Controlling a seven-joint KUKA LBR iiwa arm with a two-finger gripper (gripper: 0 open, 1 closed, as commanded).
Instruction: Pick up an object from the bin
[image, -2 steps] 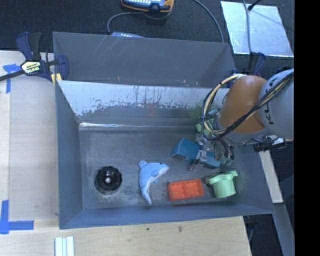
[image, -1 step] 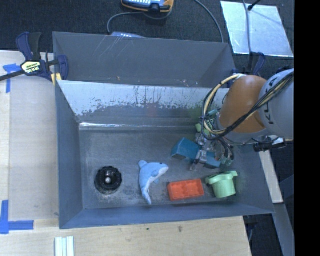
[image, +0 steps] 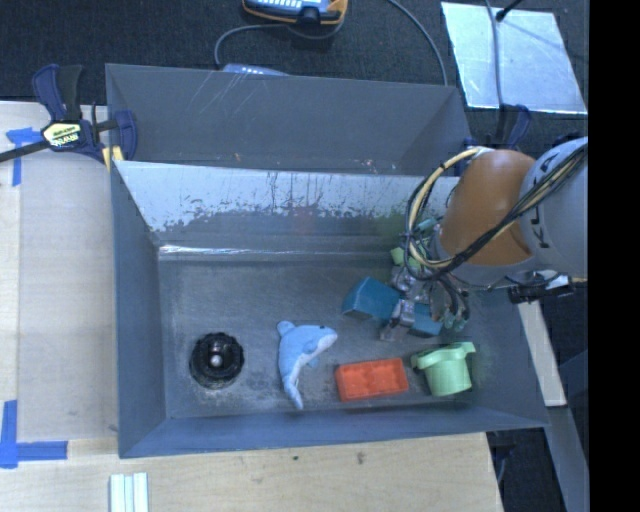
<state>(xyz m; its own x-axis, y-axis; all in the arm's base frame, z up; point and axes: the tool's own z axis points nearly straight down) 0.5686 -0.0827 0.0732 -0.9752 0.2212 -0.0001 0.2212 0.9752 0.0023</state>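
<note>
Likely a lab: robot arm (image: 492, 208), bin (image: 136, 300)

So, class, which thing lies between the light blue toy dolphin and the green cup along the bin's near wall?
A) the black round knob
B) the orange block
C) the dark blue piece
B: the orange block sits in the gap between the light blue toy dolphin and the green cup, by the near wall of the bin.

"What's that under the pincer (image: 415, 312)?"
"A blue thing (image: 368, 297). The pincer hides the part below it, so I can't tell its shape."
"And the arm (image: 560, 220)?"
"Cut off behind the pincer."
</note>
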